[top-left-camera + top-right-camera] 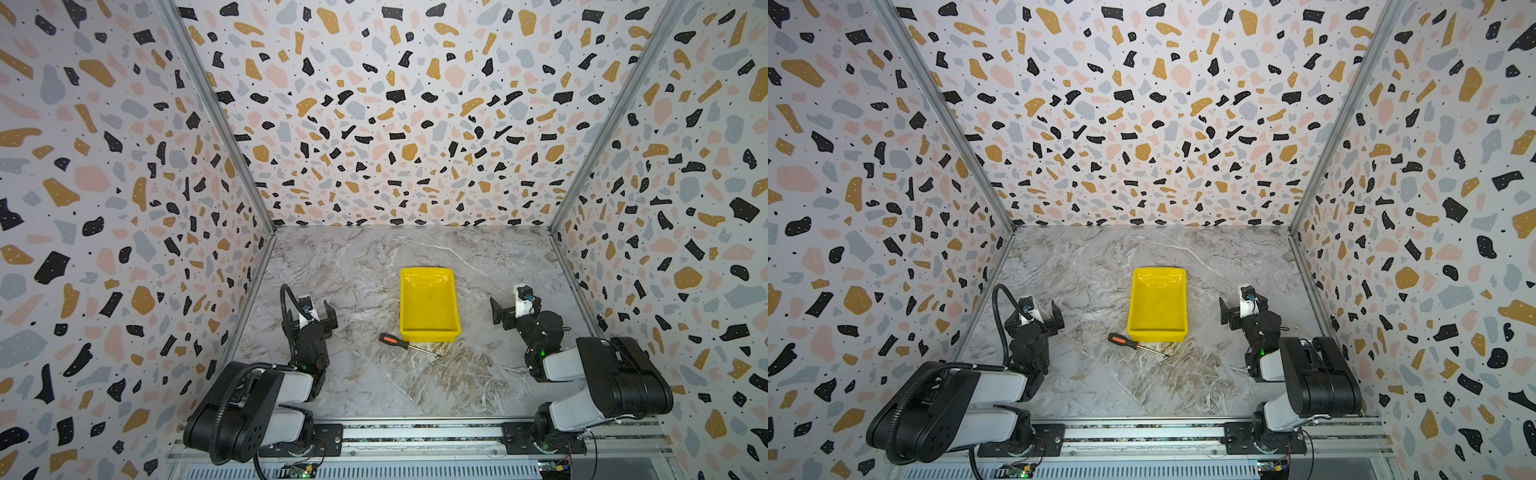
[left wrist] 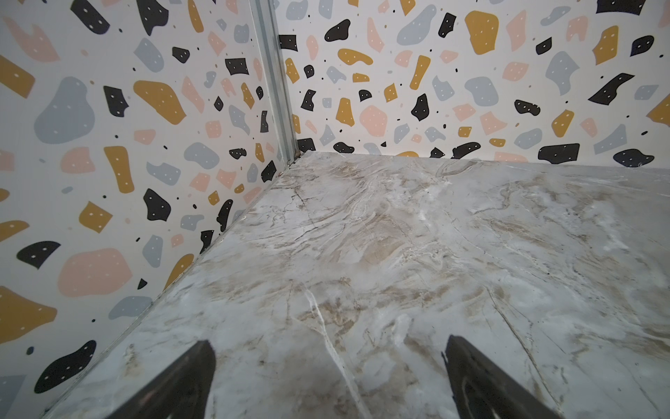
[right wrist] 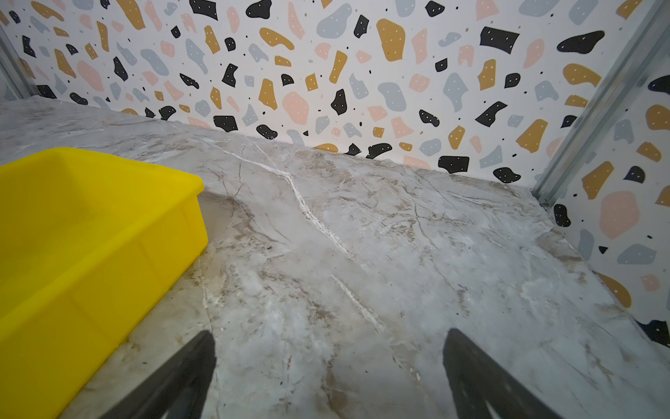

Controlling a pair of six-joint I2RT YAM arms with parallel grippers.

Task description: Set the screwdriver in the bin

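The screwdriver [image 1: 405,344] lies flat on the tabletop [image 1: 353,270], outside the yellow bin [image 1: 430,334]. It is just beside the bin's wall that faces the front edge of the tabletop. Its orange and black handle points toward the left edge and its thin metal tip points toward the right edge. The bin sits in the middle of the tabletop. The left hand [image 1: 311,322] is near the left edge, wide open and holding nothing. The right hand [image 1: 515,309] is near the right edge, beside the bin, also wide open and holding nothing.
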